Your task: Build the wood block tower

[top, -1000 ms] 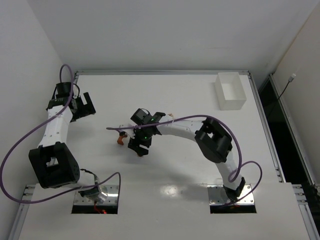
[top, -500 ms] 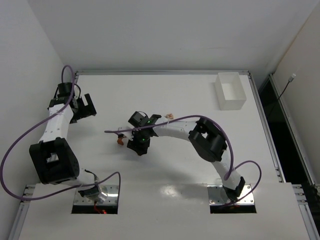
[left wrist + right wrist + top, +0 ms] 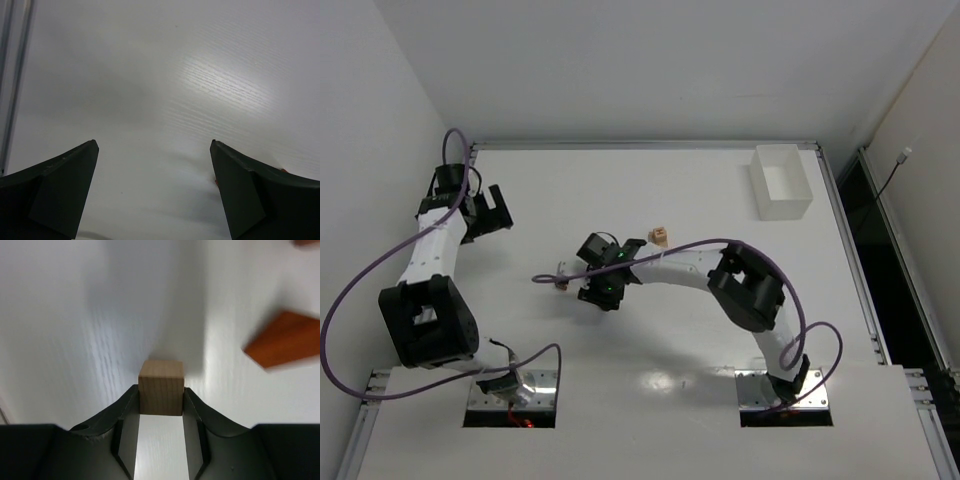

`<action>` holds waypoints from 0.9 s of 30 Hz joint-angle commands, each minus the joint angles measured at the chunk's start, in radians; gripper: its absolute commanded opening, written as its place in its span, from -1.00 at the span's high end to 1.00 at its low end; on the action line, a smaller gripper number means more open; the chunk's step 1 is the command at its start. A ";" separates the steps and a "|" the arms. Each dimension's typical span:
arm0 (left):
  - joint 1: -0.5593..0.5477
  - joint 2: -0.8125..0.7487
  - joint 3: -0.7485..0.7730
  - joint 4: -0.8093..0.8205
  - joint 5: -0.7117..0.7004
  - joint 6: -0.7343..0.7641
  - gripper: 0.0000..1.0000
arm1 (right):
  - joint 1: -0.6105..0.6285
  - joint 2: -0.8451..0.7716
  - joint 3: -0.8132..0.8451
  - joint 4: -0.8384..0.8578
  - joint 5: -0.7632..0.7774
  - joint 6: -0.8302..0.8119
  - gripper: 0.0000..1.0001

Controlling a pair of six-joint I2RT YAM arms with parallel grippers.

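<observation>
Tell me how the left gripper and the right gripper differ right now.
The left gripper has its jaws wide apart; the right gripper has its jaws shut. The left gripper holds nothing, with bare table between its jaws; the right gripper clamps a pale tan cube. The left gripper sits near the table's left edge, the right gripper near the middle. Both are dark and two-fingered.

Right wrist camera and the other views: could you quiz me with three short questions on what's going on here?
1. True or false: the left gripper holds a block.
2. Fill in: the white bin sits at the far-____ corner of the table.
3. The right gripper is shut on: A) a pale cube, B) a red ball, C) nothing.
Key: 1 false; 2 right; 3 A.
</observation>
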 commanded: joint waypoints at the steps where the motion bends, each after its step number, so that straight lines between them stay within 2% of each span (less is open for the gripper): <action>1: -0.029 -0.091 -0.002 0.075 -0.064 -0.005 -0.89 | -0.059 -0.204 -0.019 0.024 0.156 0.133 1.00; 3: -0.074 -0.102 -0.014 0.075 -0.097 -0.044 -0.89 | -0.092 -0.285 -0.047 0.033 0.268 0.224 1.00; 4: -0.088 -0.102 -0.023 0.075 -0.145 -0.067 -0.89 | -0.128 -0.362 -0.061 0.033 0.303 0.343 1.00; 6: -0.129 -0.102 -0.034 0.075 -0.181 -0.124 -0.89 | -0.168 -0.414 -0.096 0.010 0.359 0.466 1.00; 7: -0.138 -0.102 -0.059 0.075 -0.171 -0.136 -0.89 | -0.205 -0.434 -0.105 0.010 0.374 0.582 1.00; 11: -0.160 -0.114 -0.094 0.107 -0.067 -0.146 -0.89 | -0.312 -0.496 -0.173 -0.031 0.457 0.862 1.00; 15: -0.200 -0.068 -0.094 0.118 -0.032 -0.074 -0.89 | -0.362 -0.478 -0.214 0.004 0.432 0.895 1.00; 20: -0.209 -0.005 -0.014 0.106 -0.031 -0.086 -0.89 | -0.389 -0.406 -0.204 -0.007 0.403 0.939 1.00; 27: -0.209 0.013 -0.005 0.106 -0.031 -0.086 -0.89 | -0.389 -0.275 -0.124 0.004 0.362 0.984 1.00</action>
